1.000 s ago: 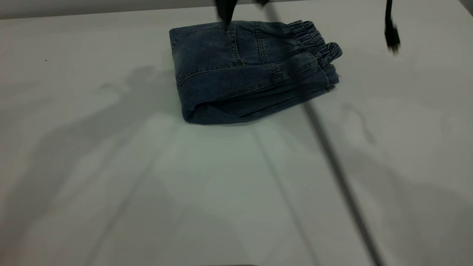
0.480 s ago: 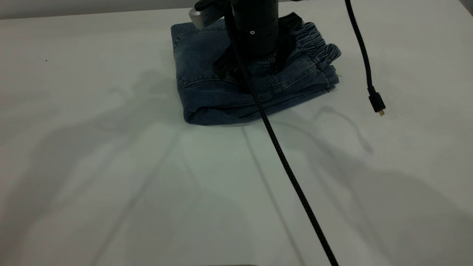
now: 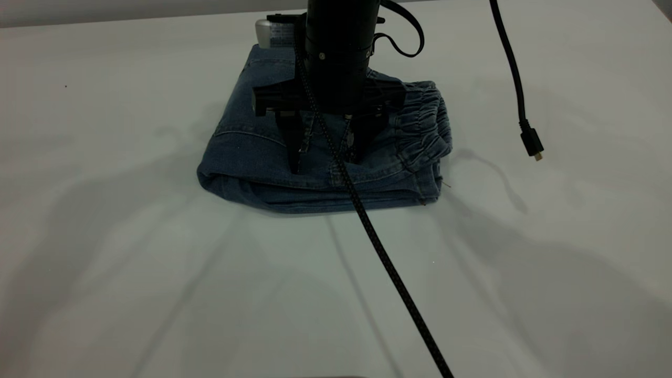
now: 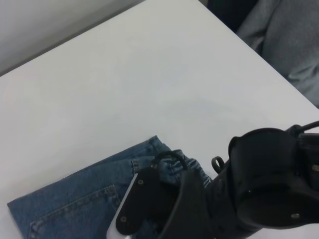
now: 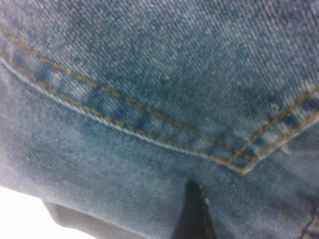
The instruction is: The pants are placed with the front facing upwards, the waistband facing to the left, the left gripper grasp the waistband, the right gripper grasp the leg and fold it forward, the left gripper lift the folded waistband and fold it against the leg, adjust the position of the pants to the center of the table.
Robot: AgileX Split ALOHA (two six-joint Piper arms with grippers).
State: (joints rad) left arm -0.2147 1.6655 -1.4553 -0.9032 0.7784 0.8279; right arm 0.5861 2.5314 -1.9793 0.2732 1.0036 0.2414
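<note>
The right gripper (image 3: 328,152) hangs straight down from its black cylindrical wrist (image 3: 338,52) at the far middle of the scene. Its two pointed fingers (image 3: 294,149) are spread well apart under the crossbar, tips aimed downward. The right wrist view shows one dark fingertip (image 5: 192,214), the other out of frame. A braided black cable (image 3: 378,247) runs from this arm toward the near edge. The left arm seems held higher and off to one side, since its camera looks down on the right arm's wrist (image 4: 269,184); its own fingers do not show
</note>
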